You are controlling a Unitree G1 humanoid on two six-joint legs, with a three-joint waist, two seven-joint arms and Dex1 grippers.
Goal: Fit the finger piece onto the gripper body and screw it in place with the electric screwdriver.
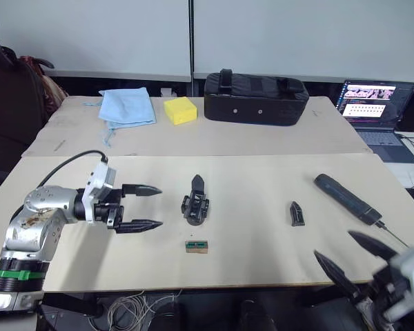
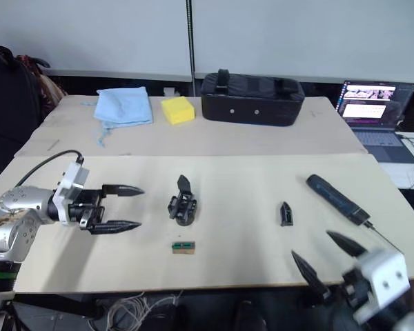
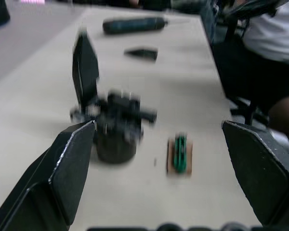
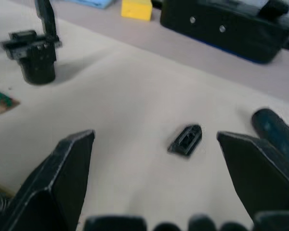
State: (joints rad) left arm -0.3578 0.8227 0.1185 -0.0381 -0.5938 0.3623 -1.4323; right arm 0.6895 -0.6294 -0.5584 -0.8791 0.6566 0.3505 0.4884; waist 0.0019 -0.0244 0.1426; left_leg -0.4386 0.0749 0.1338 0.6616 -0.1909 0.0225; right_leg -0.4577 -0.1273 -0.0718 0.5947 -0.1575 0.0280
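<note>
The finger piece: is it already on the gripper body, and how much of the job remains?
Nothing looks done yet. The finger piece lies alone on the table, apart from the gripper body. The electric screwdriver lies untouched. The left gripper is open beside the gripper body; the right gripper is open near the finger piece, holding nothing. Fitting and screwing are both left.

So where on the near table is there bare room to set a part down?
The widest free patch lies between the gripper body and the finger piece. The strip behind them toward the table seam is bare too. It is tighter by the gripper body, with the small green-topped block and the open left gripper close by.
</note>
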